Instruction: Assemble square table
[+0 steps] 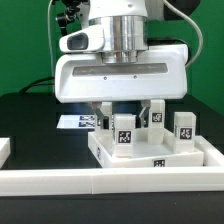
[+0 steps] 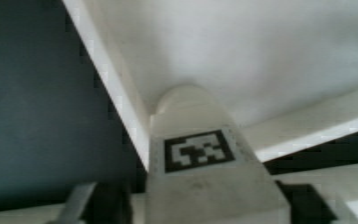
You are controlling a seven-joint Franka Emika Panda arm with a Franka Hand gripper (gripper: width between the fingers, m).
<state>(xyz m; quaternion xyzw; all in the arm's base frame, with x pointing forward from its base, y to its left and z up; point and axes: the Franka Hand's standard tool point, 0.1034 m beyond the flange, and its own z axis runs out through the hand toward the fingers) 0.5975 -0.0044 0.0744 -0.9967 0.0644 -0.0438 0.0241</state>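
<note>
The square table's white slab [image 1: 150,157] lies low in the exterior view, its raised rim carrying tags. A short white tagged leg [image 1: 123,136] stands at the slab's near corner towards the exterior view's left. My gripper [image 1: 123,127] comes straight down over this leg with a finger on each side. In the wrist view the leg [image 2: 197,150] is between my fingers [image 2: 94,203], whose dark pads are still closing on it. The white slab [image 2: 247,50] shows beyond the leg. Two more legs [image 1: 157,113] [image 1: 183,126] stand on the slab's far side.
The marker board [image 1: 78,122] lies flat on the black table behind the slab. A long white rail [image 1: 100,182] runs along the front. Another white rail piece [image 1: 5,150] sits at the exterior view's left. A green backdrop closes the back.
</note>
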